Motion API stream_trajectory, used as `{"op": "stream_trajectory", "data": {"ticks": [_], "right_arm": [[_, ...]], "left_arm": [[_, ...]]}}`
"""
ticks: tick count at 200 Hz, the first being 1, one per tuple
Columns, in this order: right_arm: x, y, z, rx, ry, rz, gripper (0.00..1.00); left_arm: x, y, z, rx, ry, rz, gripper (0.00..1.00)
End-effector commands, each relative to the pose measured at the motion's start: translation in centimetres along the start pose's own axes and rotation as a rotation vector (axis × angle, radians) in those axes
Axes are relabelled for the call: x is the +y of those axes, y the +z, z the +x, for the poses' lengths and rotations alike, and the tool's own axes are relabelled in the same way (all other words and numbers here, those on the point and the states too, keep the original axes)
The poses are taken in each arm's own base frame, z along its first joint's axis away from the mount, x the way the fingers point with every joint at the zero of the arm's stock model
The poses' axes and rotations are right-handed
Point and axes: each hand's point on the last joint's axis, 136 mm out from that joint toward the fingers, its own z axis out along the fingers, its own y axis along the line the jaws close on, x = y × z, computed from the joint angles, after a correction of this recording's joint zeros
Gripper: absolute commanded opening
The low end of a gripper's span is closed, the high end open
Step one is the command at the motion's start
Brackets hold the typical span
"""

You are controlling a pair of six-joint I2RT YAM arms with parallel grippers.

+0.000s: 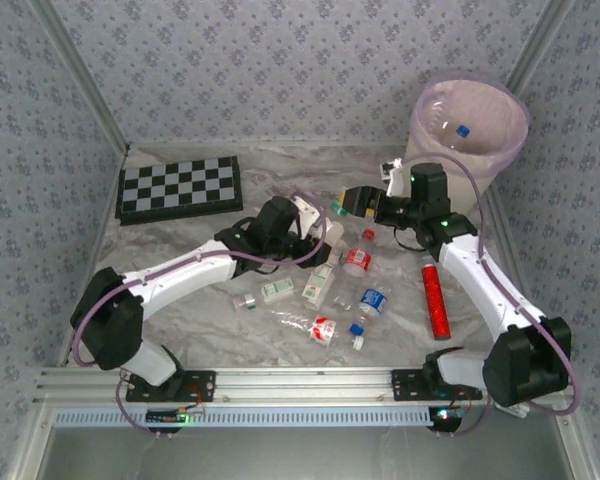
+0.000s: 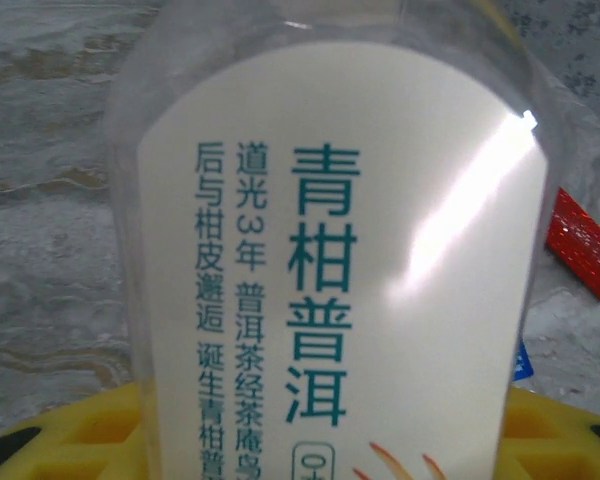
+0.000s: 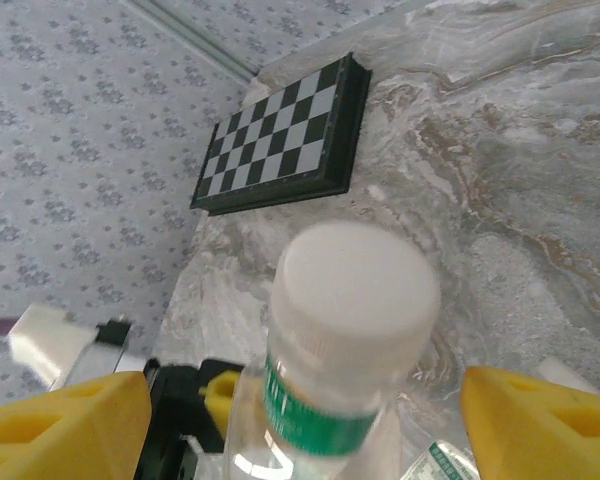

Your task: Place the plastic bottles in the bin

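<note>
Collision threatens: right gripper point(image 3: 300, 430) stands open around white-capped bottle point(image 3: 352, 300), while left gripper point(image 2: 310, 445), grip untellable, sits just left at labelled bottle point(image 2: 340, 280).

Grey marbled table point(image 1: 195, 322), checkerboard point(image 1: 179, 187) flat at upper left, bin point(image 1: 495, 165) standing upper right, plastic bottles point(image 1: 356, 262) scattered across centre, red cylinder point(image 1: 437, 297) lying at right.

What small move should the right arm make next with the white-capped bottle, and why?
Probably close the right gripper on the bottle just under its white cap. Its fingers stand apart either side with gaps showing, the left gripper has the labelled body between its fingers, and the bin stands on the right arm's side.
</note>
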Motion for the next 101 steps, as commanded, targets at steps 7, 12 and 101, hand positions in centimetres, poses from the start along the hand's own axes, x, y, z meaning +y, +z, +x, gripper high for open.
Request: {"op": "stream_trajectory", "data": {"ticks": [7,12,101], "right_arm": [[-0.7,0.2,-1.5,-0.047,-0.024,0.053,0.81],[-0.8,0.2,-1.6,-0.047,-0.022,0.054,0.8],[0.6,2.3,-0.9,0.008,-0.027,0.008,0.55]], "left_arm": [[-2.1,-0.4,-2.6,-0.069,0.021,0.067,0.52],[-2.2,-0.4,-2.6,-0.071,0.023,0.069,0.52],[-2.5,-0.6,-3.3,-0.107,0.02,0.082,0.52]]}}
